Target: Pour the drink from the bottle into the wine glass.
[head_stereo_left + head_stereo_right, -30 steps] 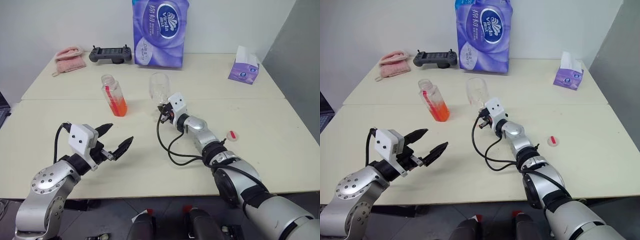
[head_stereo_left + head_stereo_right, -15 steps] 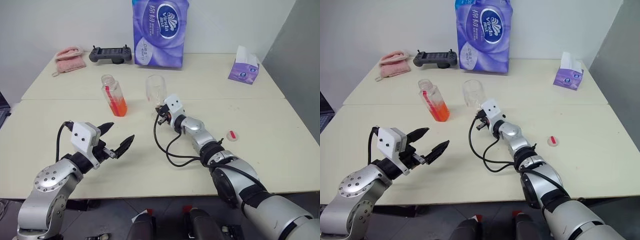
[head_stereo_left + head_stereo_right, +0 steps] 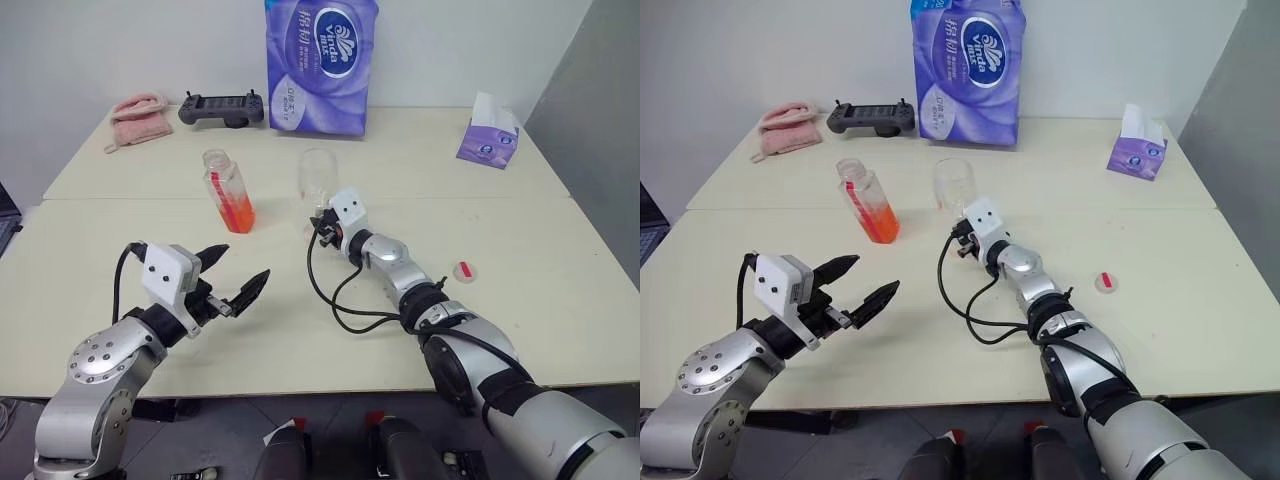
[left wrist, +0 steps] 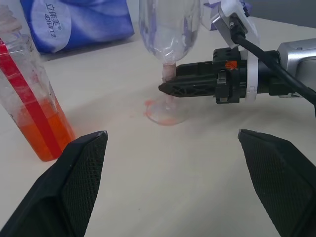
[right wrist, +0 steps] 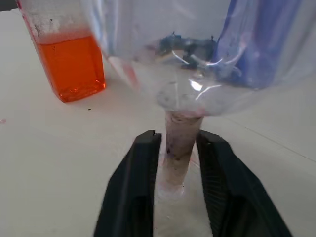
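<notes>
The wine glass (image 3: 318,178) stands upright and empty on the table, with faint reddish marks around its foot (image 4: 165,112). My right gripper (image 5: 178,140) reaches in level at the thin stem (image 5: 180,143). Its black fingers (image 5: 140,173) are open, one on each side of the stem and close against it. To the left of the glass stands the bottle (image 3: 228,190), uncapped and upright, with the orange-red drink (image 4: 37,138) in its lower part. Nearer the front edge my left gripper (image 3: 245,262) hovers open and empty, well short of both.
At the back stand a purple tissue pack (image 3: 320,60), a black controller (image 3: 222,108) and a pink cloth (image 3: 137,115). A small tissue box (image 3: 487,135) sits at the back right. A small round pinkish cap (image 3: 463,269) lies right of my right arm.
The wine glass leaned a second ago and now stands upright on its foot. My right gripper shifted slightly with it. My left gripper has stayed where it was.
</notes>
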